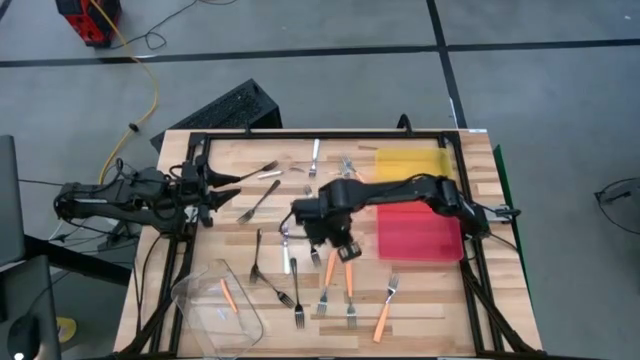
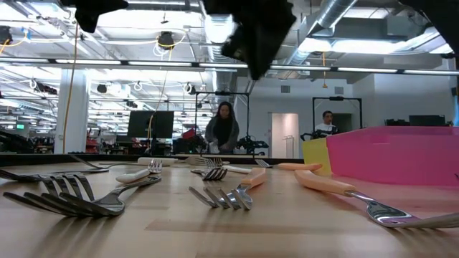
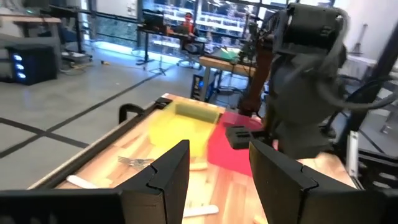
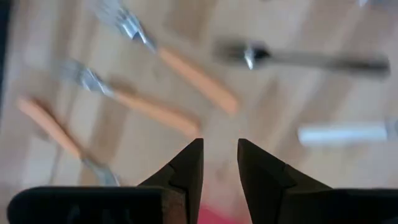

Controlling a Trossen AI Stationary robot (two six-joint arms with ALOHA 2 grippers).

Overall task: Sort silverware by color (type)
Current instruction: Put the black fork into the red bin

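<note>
Right gripper (image 1: 340, 243), jaws narrowly parted and empty, hangs above the orange-handled forks (image 1: 349, 278) scattered mid-table beside the red tray (image 1: 420, 238); it should centre over one handle before descending, while the left gripper (image 3: 217, 177), half open and empty, waits at the table's left edge.
</note>
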